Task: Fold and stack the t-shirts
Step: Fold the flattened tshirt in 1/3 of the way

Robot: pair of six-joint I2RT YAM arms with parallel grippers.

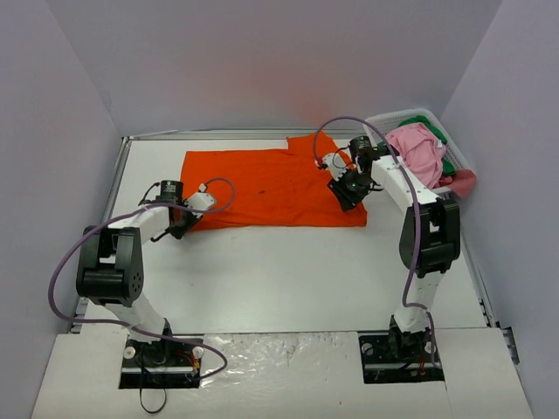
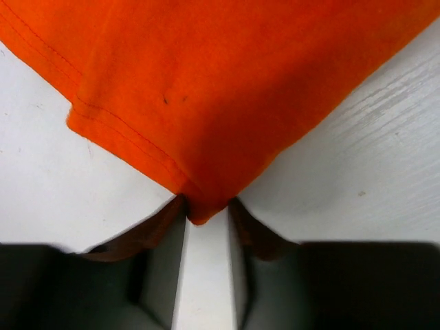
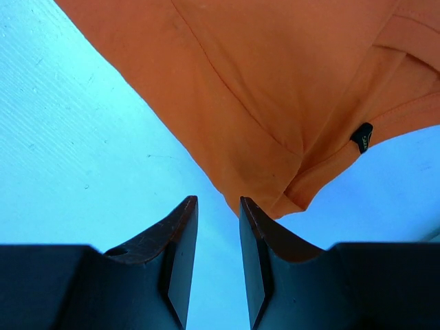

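Orange t-shirt [image 1: 271,188] flat on white table [image 1: 288,271], bare tabletop off its near edge. Near-left corner between narrowed left gripper [image 2: 206,210], grip unclear. Right gripper [image 3: 218,203] slightly parted, just short of a collar corner. One pink t-shirt [image 1: 417,148], one green t-shirt [image 1: 447,164] in basket [image 1: 410,115] beyond its right edge.

The large t-shirt [image 1: 271,188] is bright orange, plain, with a few tiny dark specks and a small black label [image 3: 361,136]. The pink t-shirt [image 1: 417,150] and the green t-shirt [image 1: 448,164] are plain. The slotted basket [image 1: 397,114] is white, and the table [image 1: 288,271] is white also.
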